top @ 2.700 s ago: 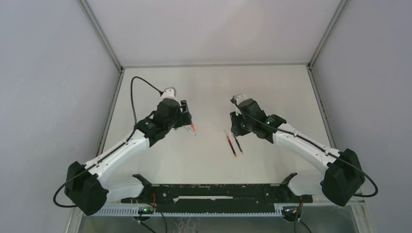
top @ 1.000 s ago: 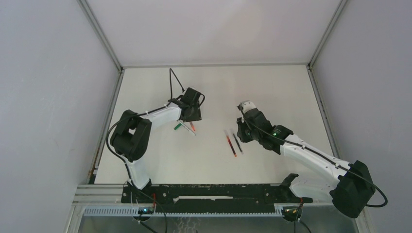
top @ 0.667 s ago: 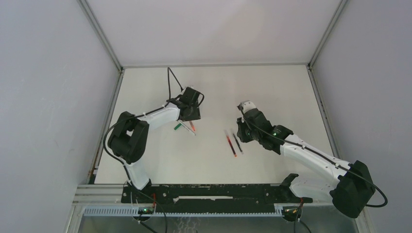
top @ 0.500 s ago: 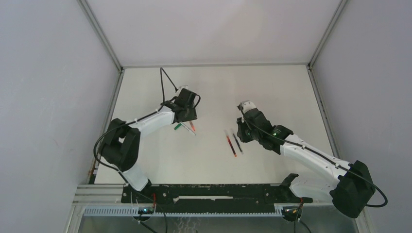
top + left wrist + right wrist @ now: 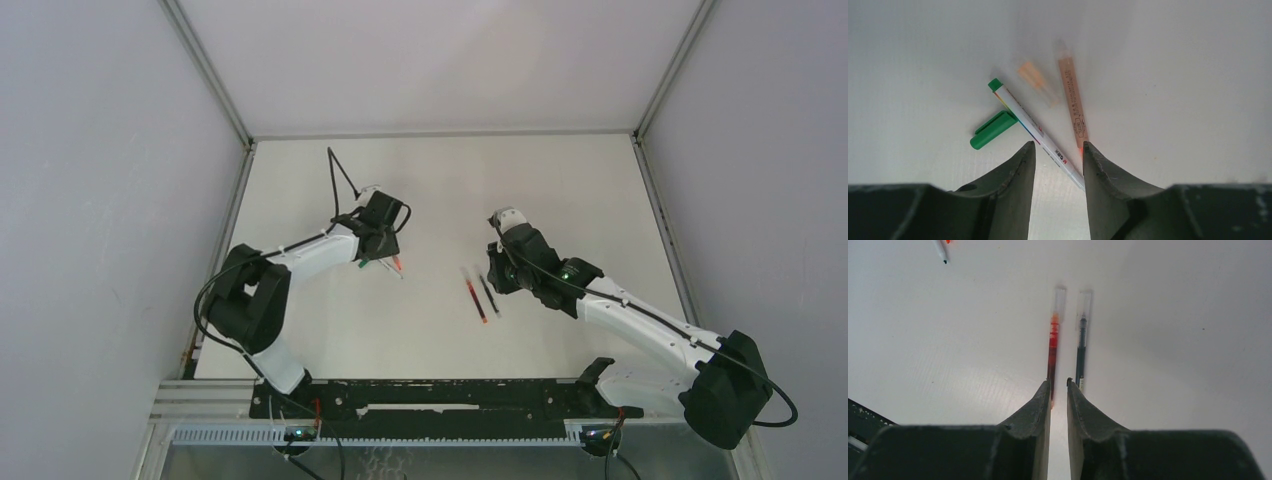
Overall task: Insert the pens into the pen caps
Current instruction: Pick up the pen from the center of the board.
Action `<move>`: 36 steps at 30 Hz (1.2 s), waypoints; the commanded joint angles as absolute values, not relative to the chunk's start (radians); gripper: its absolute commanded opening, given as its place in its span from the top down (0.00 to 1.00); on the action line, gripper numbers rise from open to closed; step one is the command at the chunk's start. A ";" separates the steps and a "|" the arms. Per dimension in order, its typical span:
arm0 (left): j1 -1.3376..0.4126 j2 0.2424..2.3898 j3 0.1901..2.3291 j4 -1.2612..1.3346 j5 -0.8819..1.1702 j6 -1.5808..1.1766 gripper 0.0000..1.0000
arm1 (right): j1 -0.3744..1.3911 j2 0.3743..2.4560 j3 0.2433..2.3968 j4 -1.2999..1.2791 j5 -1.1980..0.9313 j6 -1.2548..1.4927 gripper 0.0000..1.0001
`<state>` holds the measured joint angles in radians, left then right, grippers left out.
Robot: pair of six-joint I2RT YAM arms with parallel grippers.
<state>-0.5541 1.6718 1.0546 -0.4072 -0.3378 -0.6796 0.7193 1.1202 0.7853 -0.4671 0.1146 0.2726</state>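
Below my left gripper a pale-barrelled pen with a green end lies on the table, its lower end showing between the open fingertips. A green pen cap lies left of it. To its right are a red pen and a small clear reddish cap. From above, my left gripper hovers over this cluster. My right gripper has a narrow empty gap between its jaws, with a red pen and a black pen lying parallel just ahead. From above, my right gripper sits beside these pens.
The white table is bounded by grey walls left, right and behind. A black rail runs along the near edge between the arm bases. A pen tip from the left cluster shows at the right wrist view's top left.
My left arm's elbow has swung rightward and its gripper has come down lower over the pen cluster, jaws narrowing a lot. The right arm has shifted slightly right and nearer the front; all pens have stayed put.
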 commanded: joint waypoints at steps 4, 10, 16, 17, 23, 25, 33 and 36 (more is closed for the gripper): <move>-0.560 1.695 1.024 -0.405 -0.370 -0.706 0.56 | 0.714 1.119 0.779 -0.433 0.114 0.288 0.77; -0.559 1.731 1.034 -0.406 -0.371 -0.710 0.56 | 0.713 1.124 0.779 -0.428 0.108 0.290 0.77; -0.557 1.773 1.048 -0.396 -0.376 -0.715 0.56 | 0.713 1.123 0.779 -0.433 0.110 0.287 0.77; -0.557 1.778 1.050 -0.396 -0.376 -0.716 0.56 | 0.714 1.123 0.779 -0.434 0.111 0.286 0.77; -0.555 1.798 1.060 -0.397 -0.376 -0.719 0.58 | 0.713 1.123 0.779 -0.431 0.106 0.284 0.77; -0.553 1.796 1.056 -0.399 -0.376 -0.719 0.61 | 0.712 1.123 0.779 -0.431 0.105 0.286 0.77; -0.542 1.775 1.023 -0.405 -0.393 -0.723 0.63 | 0.712 1.127 0.779 -0.424 0.096 0.289 0.77; -0.536 1.764 1.011 -0.406 -0.395 -0.724 0.64 | 0.712 1.130 0.778 -0.419 0.091 0.290 0.77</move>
<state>-0.5484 1.7782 1.0428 -0.3988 -0.3824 -0.7013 0.7147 1.1252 0.7776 -0.4660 0.0990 0.2733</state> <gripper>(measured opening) 0.368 0.229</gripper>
